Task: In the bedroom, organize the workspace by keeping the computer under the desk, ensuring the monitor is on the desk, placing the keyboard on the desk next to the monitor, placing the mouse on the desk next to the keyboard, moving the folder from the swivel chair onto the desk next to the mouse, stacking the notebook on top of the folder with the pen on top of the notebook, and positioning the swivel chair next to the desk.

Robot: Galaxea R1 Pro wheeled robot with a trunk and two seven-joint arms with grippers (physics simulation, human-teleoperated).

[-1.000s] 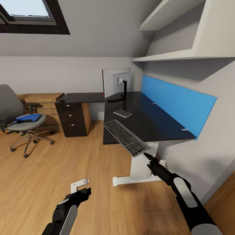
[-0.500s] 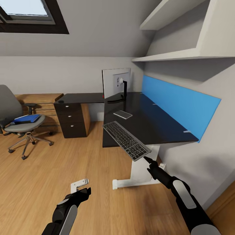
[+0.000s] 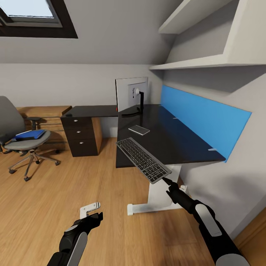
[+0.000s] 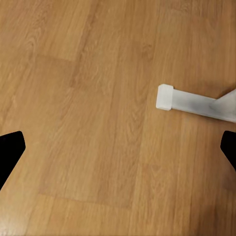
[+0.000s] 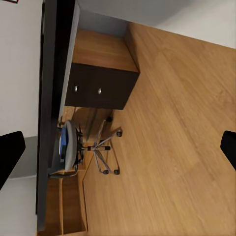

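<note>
Nothing readable anywhere as far as I can see: the keyboard [image 3: 143, 159] keys at the lower middle of the frame are too small to make out, and the monitor [image 3: 132, 94] back carries no legible brand or label.

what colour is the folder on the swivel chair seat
Bright blue. The folder lies on the grey swivel chair, clearest in the head view.
</note>
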